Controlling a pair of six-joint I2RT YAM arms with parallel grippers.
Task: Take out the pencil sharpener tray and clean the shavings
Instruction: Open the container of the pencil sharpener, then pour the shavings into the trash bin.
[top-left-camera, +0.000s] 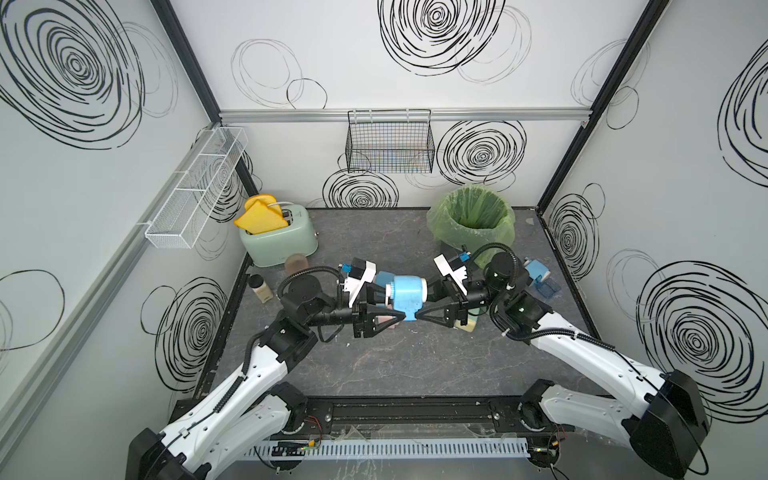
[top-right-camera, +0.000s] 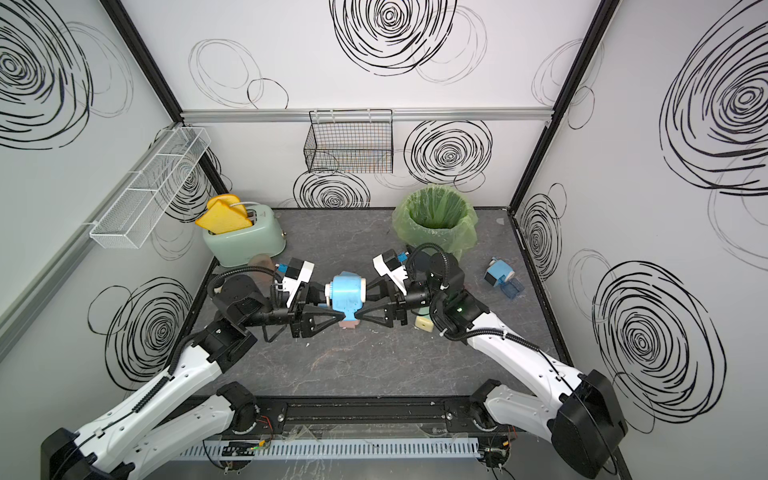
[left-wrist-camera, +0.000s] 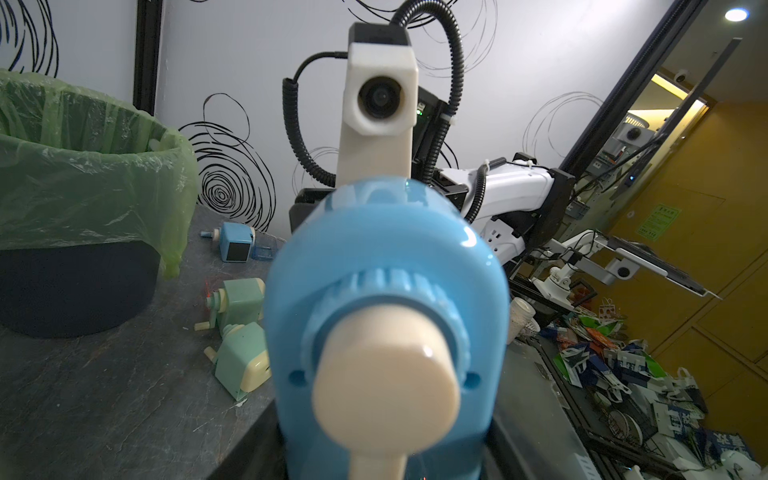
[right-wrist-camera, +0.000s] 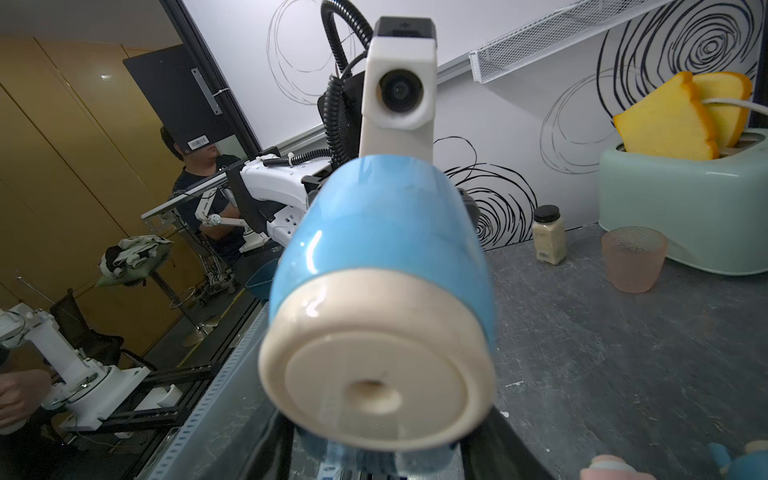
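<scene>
Pencil sharpener (top-left-camera: 409, 297) is rounded, glossy blue plastic.

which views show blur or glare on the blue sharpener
Left wrist view: the blue sharpener looks soft, its cream crank knob blurred with a glare spot; right wrist view: its cream front face blurred, a glare streak on the shell; both top views: sharp, evenly lit.
</scene>
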